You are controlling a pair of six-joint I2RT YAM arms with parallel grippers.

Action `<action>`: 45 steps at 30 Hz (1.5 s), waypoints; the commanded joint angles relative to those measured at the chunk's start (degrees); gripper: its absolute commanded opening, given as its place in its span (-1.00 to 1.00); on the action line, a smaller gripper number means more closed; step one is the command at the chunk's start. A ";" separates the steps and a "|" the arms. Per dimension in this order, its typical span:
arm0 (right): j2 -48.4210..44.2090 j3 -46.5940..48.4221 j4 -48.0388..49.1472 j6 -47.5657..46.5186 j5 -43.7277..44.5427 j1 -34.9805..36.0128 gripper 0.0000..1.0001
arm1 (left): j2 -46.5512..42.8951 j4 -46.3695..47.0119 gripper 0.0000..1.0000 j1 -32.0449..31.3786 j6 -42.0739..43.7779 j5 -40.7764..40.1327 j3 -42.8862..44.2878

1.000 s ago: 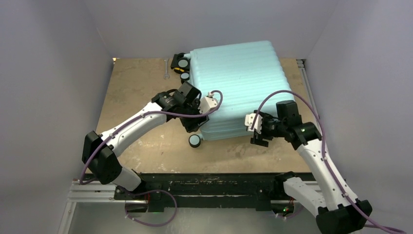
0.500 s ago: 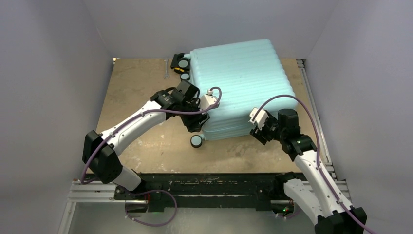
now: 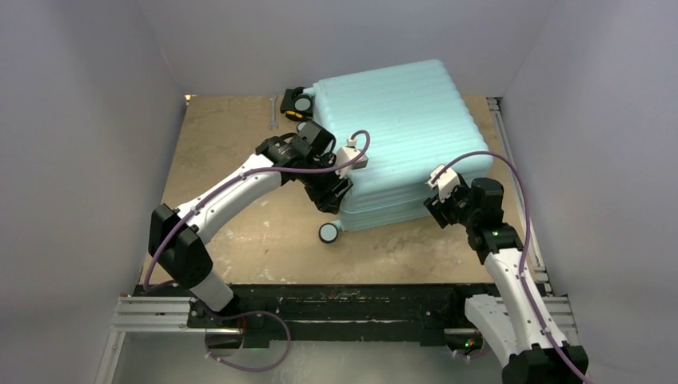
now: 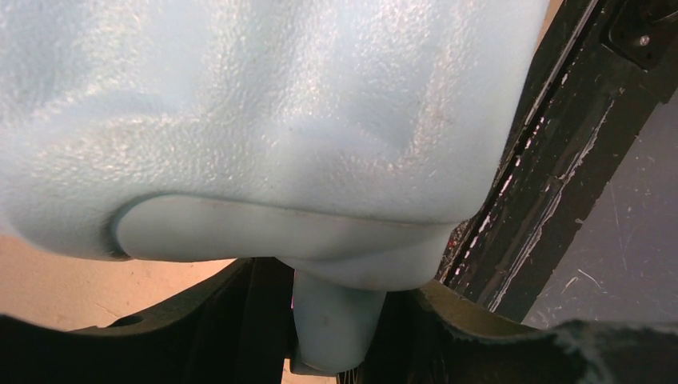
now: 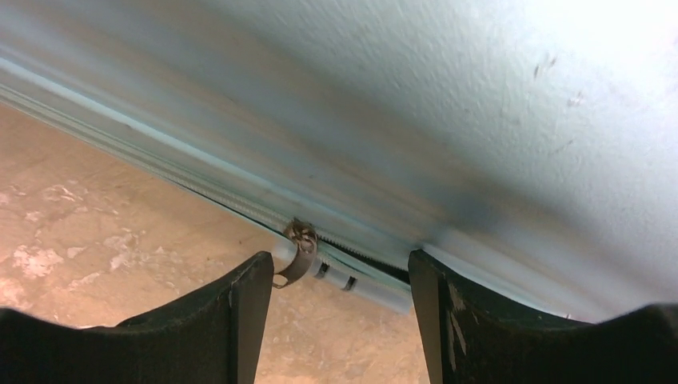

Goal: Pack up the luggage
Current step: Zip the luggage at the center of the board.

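— Left end effector (image 4: 332, 344)?
— Clamped on a moulded stub at the near-left corner of the pale mint ribbed hard-shell suitcase (image 3: 400, 136), likely steadying it.
— Right end effector (image 5: 340, 288)?
— Jaws apart, straddling the metal zipper pull (image 5: 300, 248), probably for zipping. The suitcase lies closed, far-right on the tan tabletop (image 3: 224, 152); free room is leftward and in front.
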 commanded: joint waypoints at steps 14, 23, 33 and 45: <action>10.00 1.55 -0.73 -7.90 -17.99 -6.88 -0.15 | 3.45 18.17 -1.00 1.46 -4.09 -3.73 9.14; 5.17 1.09 -9.69 -21.74 -20.53 -6.88 0.30 | 4.73 17.98 -1.00 0.76 -4.04 -3.99 9.67; 9.33 8.87 -8.11 -19.23 -18.29 -16.03 0.03 | 5.00 18.18 -1.00 0.77 -4.03 -3.18 14.91; 20.74 14.77 -14.21 -29.03 -34.02 -35.80 -0.46 | 4.07 21.69 -1.00 0.77 -3.94 -1.60 11.92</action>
